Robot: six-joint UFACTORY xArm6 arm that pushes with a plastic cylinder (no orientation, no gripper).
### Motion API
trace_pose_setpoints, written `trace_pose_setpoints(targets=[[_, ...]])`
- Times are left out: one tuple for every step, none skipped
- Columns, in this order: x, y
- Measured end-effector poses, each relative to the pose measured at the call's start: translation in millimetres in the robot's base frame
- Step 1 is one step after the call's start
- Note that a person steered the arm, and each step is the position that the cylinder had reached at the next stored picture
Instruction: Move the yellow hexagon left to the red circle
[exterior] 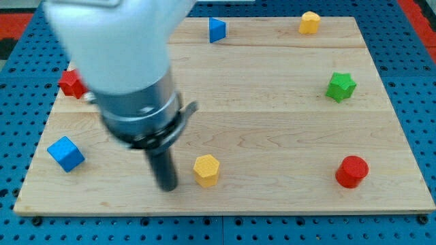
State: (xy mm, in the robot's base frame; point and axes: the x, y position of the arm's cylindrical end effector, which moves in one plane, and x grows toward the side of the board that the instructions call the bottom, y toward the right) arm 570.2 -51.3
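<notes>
The yellow hexagon (pixel 206 169) lies near the board's bottom edge, a little left of centre. The red circle (pixel 352 171) lies near the bottom right, far to the right of the hexagon. My tip (pixel 167 186) rests on the board just left of the yellow hexagon, with a small gap between them. The arm's large white and grey body covers the upper left of the view.
A blue cube (pixel 66 153) lies at the lower left. A red block (pixel 71 83) is partly hidden by the arm at the left edge. A blue triangular block (pixel 216 30) and another yellow block (pixel 309 22) lie along the top. A green star (pixel 340 87) is at right.
</notes>
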Motion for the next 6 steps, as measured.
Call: trace_pose_setpoints(targets=[[1, 54], [6, 38], [-25, 21], [-29, 42], [-38, 56], [-50, 100]])
